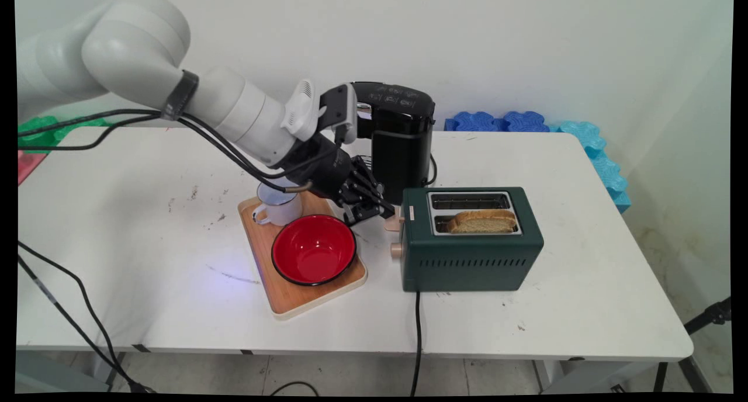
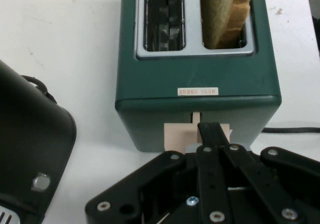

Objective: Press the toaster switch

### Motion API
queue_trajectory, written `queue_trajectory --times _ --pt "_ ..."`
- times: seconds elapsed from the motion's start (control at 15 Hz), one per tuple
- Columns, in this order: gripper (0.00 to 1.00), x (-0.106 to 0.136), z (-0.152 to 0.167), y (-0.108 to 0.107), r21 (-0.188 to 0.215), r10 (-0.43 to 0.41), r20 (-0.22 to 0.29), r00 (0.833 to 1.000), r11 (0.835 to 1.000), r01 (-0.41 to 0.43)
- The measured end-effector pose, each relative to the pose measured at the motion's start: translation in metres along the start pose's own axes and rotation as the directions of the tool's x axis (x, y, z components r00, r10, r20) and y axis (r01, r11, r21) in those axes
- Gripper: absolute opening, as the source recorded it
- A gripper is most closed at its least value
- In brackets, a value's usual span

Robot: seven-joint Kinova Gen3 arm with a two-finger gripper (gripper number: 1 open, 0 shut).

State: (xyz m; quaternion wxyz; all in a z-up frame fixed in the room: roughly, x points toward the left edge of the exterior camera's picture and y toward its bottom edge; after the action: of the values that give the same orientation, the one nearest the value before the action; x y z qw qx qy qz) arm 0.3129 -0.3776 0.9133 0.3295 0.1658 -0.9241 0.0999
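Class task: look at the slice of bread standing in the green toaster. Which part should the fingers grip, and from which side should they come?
Grip the bread's crusty top edge, coming from straight above. Only that edge rises out of the toaster's near slot; the slot walls hide the rest, and its flat faces suit a pinch.

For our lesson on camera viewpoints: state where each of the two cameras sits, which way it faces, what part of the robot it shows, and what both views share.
Main view: fixed above the table's near side, looking down across it to the wall; shows the white arm and gripper.
Hand view: on the hand, looking along the gripper at the toaster's lever; shows the black linkage.
Shared: green toaster, its bread slice, black coffee machine.
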Motion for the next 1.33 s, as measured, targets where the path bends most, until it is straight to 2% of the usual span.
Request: queue_trajectory --times 1.33 --pt "0.0 -0.015 0.033 -0.003 -0.012 -0.021 0.012 1.0 1.0 0.021"
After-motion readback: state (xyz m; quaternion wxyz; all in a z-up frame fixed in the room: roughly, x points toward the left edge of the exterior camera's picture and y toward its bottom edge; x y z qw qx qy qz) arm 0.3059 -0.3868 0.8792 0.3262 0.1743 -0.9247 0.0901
